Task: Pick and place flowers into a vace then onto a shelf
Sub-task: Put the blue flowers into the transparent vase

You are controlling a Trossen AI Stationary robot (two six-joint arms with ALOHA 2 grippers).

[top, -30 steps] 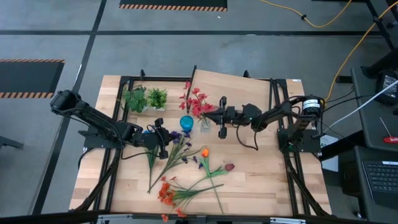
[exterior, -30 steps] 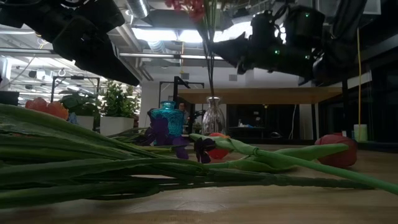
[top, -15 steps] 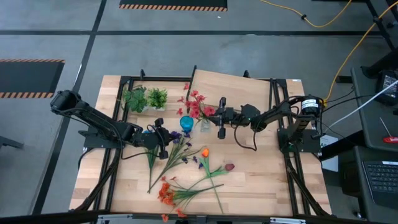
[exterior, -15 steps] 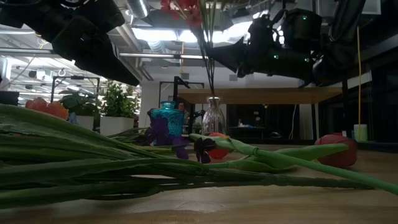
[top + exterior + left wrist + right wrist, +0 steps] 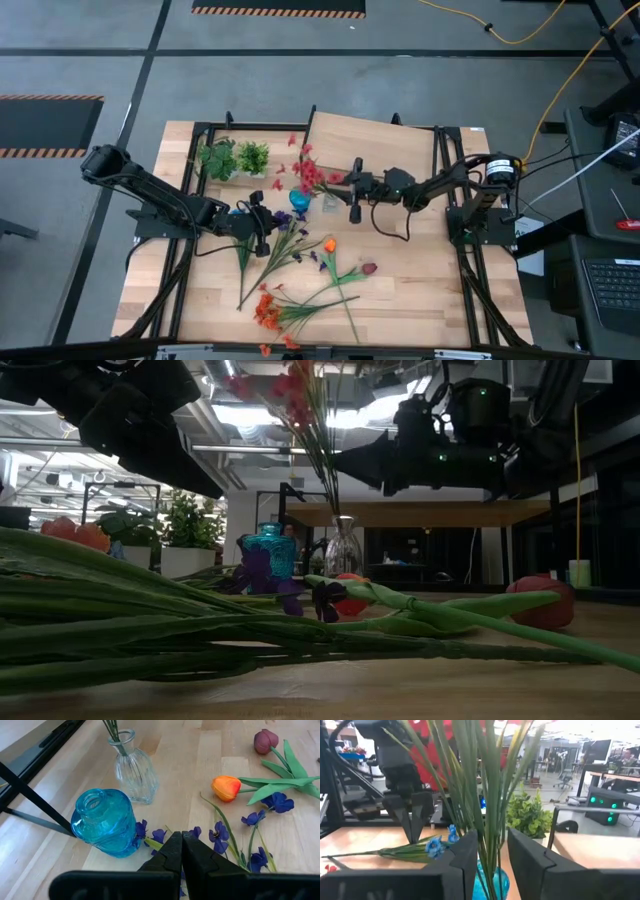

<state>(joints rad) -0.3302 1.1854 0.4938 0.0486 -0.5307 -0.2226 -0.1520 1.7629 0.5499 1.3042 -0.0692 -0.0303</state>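
High view: the right gripper [image 5: 346, 186] has let go of the red flower spray [image 5: 306, 172] in the clear vase [image 5: 328, 202], beside the blue vase [image 5: 299, 199] and near the shelf [image 5: 372, 140]; loose flowers [image 5: 300, 268] lie on the table [image 5: 420, 280].

Low view: the spray's stems [image 5: 327, 485] lean into the clear vase (tilted, not upright).

Left wrist view: the left gripper [image 5: 180, 851] has its fingers together, near the blue vase.

Right wrist view: fingers [image 5: 468, 855] are apart around the green stems.
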